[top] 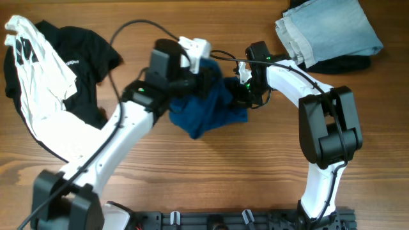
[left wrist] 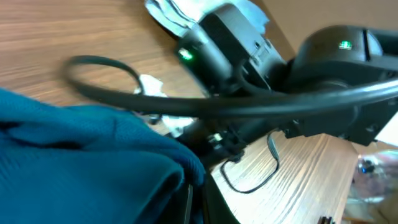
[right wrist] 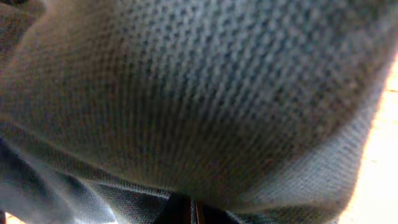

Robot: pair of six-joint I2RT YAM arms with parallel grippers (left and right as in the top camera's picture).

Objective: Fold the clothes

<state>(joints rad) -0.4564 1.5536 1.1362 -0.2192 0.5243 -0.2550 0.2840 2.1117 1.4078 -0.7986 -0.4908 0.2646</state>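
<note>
The deep-blue shirt (top: 208, 110) hangs bunched in the middle of the table, held up between both arms. My left gripper (top: 203, 75) is shut on the blue shirt's upper left part; in the left wrist view the blue fabric (left wrist: 81, 168) fills the lower left and is pinched between the fingers (left wrist: 191, 199). My right gripper (top: 238, 89) is shut on the shirt's right edge; the right wrist view is filled with its knit fabric (right wrist: 199, 93), with the closed fingers (right wrist: 189, 211) at the bottom. A black tee (top: 80, 61) and a white garment (top: 45, 96) lie at the left.
Folded light-blue jeans (top: 329, 29) on a dark garment (top: 345, 64) lie at the back right. Cables loop over the left arm (top: 128, 38). The wooden table (top: 255, 166) runs to the front edge, where a black rail stands.
</note>
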